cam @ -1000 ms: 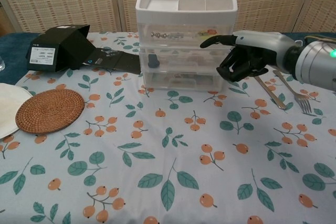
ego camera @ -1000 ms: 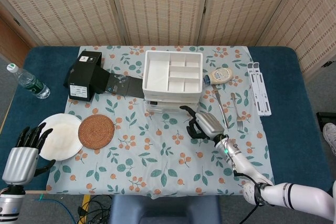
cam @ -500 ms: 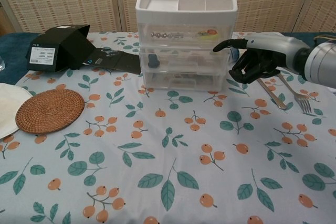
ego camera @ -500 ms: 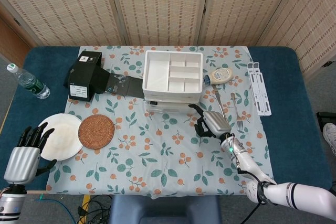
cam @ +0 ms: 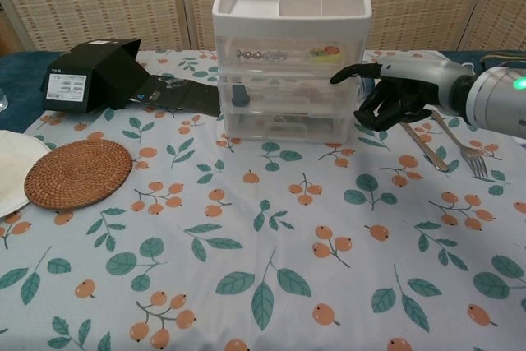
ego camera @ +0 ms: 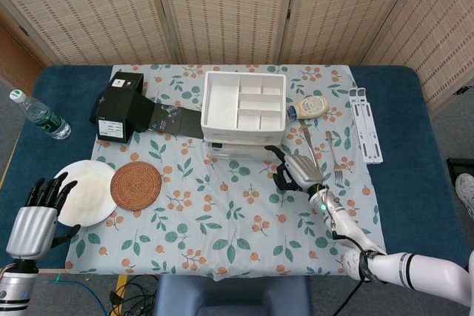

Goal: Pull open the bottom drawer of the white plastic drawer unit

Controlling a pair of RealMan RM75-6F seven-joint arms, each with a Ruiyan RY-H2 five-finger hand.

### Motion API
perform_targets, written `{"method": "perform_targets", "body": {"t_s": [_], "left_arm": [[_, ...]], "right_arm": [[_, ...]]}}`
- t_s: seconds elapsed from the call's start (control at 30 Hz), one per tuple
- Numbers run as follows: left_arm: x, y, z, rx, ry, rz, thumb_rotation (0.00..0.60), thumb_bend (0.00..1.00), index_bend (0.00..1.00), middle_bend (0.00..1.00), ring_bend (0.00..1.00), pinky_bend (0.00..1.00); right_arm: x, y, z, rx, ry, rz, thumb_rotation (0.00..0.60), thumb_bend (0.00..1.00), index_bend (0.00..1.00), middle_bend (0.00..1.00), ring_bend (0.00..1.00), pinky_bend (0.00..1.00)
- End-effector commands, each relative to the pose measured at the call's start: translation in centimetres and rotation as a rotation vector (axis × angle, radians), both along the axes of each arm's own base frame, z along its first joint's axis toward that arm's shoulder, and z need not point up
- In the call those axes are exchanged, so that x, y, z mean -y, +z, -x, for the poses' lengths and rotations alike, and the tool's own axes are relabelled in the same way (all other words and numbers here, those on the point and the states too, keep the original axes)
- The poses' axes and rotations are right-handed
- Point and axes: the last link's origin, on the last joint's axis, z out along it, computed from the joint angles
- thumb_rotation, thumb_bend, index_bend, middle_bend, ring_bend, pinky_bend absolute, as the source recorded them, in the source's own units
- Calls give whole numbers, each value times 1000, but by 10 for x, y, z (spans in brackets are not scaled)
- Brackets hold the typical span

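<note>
The white plastic drawer unit [ego camera: 244, 109] stands mid-table, its open top tray divided into compartments. From the chest view, all three drawers sit flush, and the bottom drawer [cam: 283, 127] is closed. My right hand [cam: 394, 92] hovers just right of the unit's front, level with the middle and bottom drawers. One finger points toward the unit while the others are curled in, and the hand holds nothing and touches nothing. The head view shows that right hand [ego camera: 296, 172] just off the unit's front right corner. My left hand [ego camera: 37, 216] is at the table's near left edge, fingers spread and empty.
A black box [ego camera: 118, 105] lies left of the unit. A woven coaster [ego camera: 136, 185] and a white plate [ego camera: 85, 192] sit front left, with a water bottle [ego camera: 38, 115] at far left. A fork [cam: 463, 148], a knife [cam: 423, 144], a squeeze bottle [ego camera: 309, 105] and a white rack [ego camera: 365, 132] are to the right.
My right hand has shifted a little to the right, off the drawer fronts, and then stayed beside the unit. The drawers have not moved. The left hand has not moved.
</note>
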Motion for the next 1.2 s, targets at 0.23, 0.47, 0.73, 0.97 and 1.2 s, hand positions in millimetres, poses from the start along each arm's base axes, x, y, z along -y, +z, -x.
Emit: {"method": "perform_targets", "body": {"t_s": [0.23,0.47,0.73,0.97,1.2], "left_arm": [[0,-1,0,-2,1,2,600,169,142,71,110,70],[1,1,1,-5,7,0,600,169,142,71,110,70],[1,2,1,-9,8,-3,600,169,142,71,110,70],[1,1,0,-9,7,0,600,169,142,71,110,70],[0,0,1,-9,10,2,600,169,142,71,110,70]], "right_arm": [[2,-3,0,0,-3,-8,600,587,100,784,925,992],[4,-4,0,1,-3,-6,600,587,140,784,926,992],[4,-4,-1,15,2,-6,600,587,212,784,926,992],[-3,-3,0,20,9,-19,600,587,225,784,926,992],[-13,-1,0,24,20,-36,600,587,225,785,925,992]]}}
